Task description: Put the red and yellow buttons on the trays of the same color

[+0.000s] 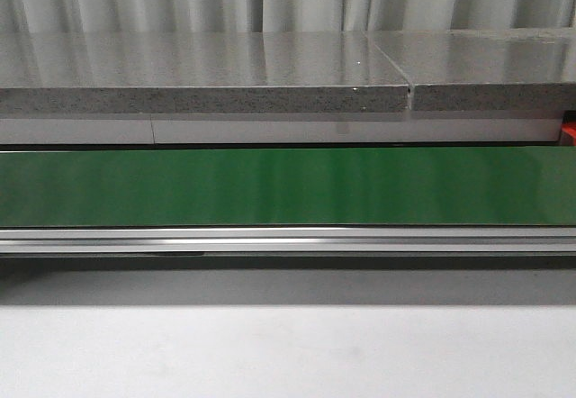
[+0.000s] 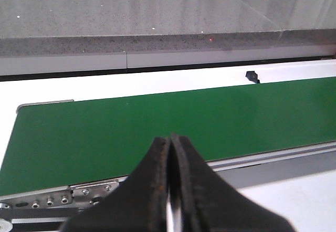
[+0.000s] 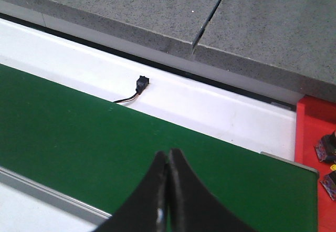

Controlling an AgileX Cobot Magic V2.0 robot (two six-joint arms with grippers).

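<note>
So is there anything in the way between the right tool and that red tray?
Nothing visible. In the right wrist view, the right tool hangs shut over the bare green belt. The red tray sits past the belt's end, with only empty belt between them. No buttons show on the belt.

The green belt lies bare; only a small black connector sits beyond it.

One green conveyor belt spans the scene. Behind the belt lie two grey stone slabs — split by a single seam. One small black connector sits just behind the belt. One red tray stands past the belt's end — two dark objects on it.
</note>
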